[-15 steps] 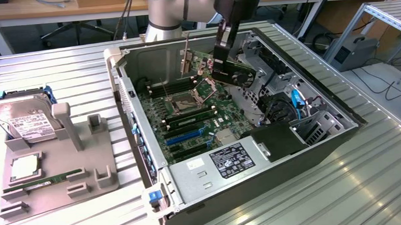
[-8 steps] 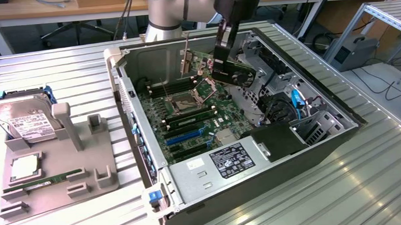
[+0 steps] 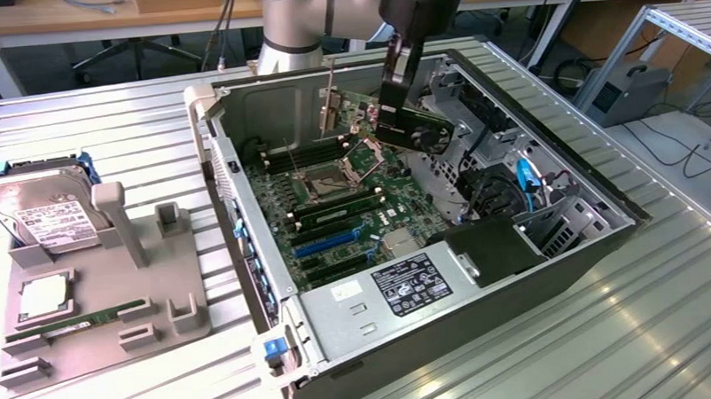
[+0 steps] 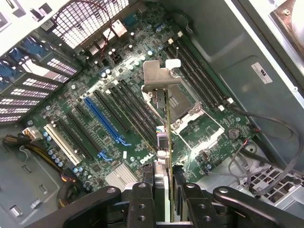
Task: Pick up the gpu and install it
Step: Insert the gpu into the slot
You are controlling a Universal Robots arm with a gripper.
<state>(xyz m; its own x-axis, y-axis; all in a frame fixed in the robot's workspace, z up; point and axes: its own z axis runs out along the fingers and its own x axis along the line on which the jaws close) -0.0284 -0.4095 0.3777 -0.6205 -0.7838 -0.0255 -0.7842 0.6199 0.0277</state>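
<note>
Three parts rest on the grey rack (image 3: 112,332) at the exterior view's left: a hard drive (image 3: 43,215) propped at the far end, a silver square chip (image 3: 46,299) nearer the camera, and a thin green RAM stick (image 3: 93,315) lying along the near side. This rack stands on a ribbed metal table (image 3: 116,128), just beside the open case (image 3: 348,319), which lies on its side with the motherboard (image 3: 332,209) facing up. Toward the far end of the case the gripper (image 3: 390,96) reaches down from above and pinches the gpu (image 3: 427,130) between its fingers; the card hangs tilted in the air above the board, its silver bracket (image 3: 328,103) toward the exterior view's left and its black fan side toward the right. Seen from the wrist, the gripper (image 4: 166,202) clamps the gpu (image 4: 167,137) edge-on, one finger (image 4: 142,204) on each face, and the bracket (image 4: 159,78) points away from the camera over the motherboard (image 4: 95,95). Past the card lie the empty CPU socket (image 4: 194,123), the long blue slot (image 4: 107,118) and a white slot (image 4: 61,142); the card touches none of them. Further to the exterior view's right, inside the case, sit a black shroud (image 3: 494,248) and a blue cable (image 3: 524,180)
</note>
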